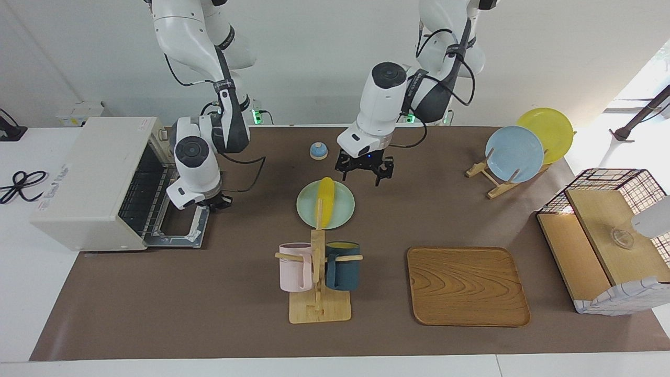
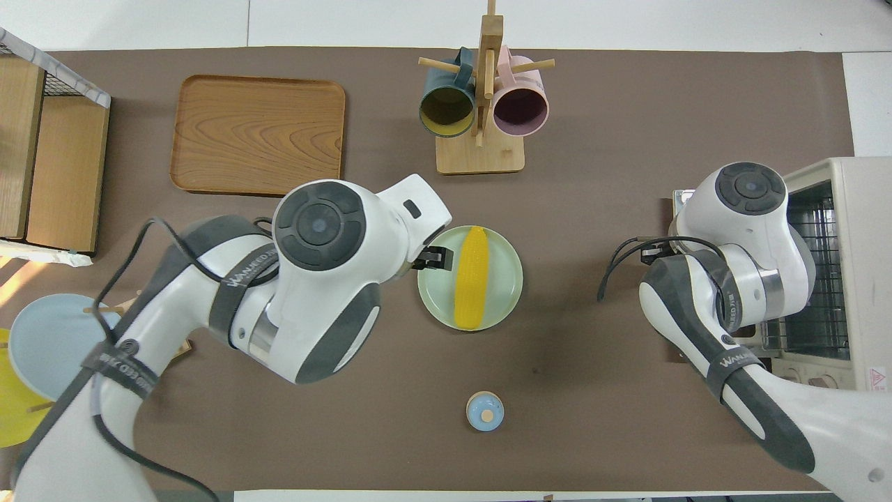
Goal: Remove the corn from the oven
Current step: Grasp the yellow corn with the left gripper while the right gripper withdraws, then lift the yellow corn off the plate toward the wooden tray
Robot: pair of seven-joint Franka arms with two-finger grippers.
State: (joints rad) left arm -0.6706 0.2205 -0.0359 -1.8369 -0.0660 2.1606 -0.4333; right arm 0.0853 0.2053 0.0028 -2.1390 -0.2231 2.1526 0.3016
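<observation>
At the right arm's end of the desk [image 1: 157,314], the oven [image 1: 89,183] stands with its door dropped flat, and the right pincer [image 1: 215,201] sits low at that door's hinge corner; we cannot tell whether it is clenched or released. We judge a careless lift there could catch the door or the wire rack. The oven's depths are hidden from us, cut off in the overhead view. Toward the middle, the corn [image 1: 326,201] already lies on the green plate [image 1: 340,209], out of the oven. The left pincer [image 1: 365,168] hangs released just beside the plate; a sweep across could roll the cob off. The mug rack [image 1: 318,272] hides the cob's tip.
</observation>
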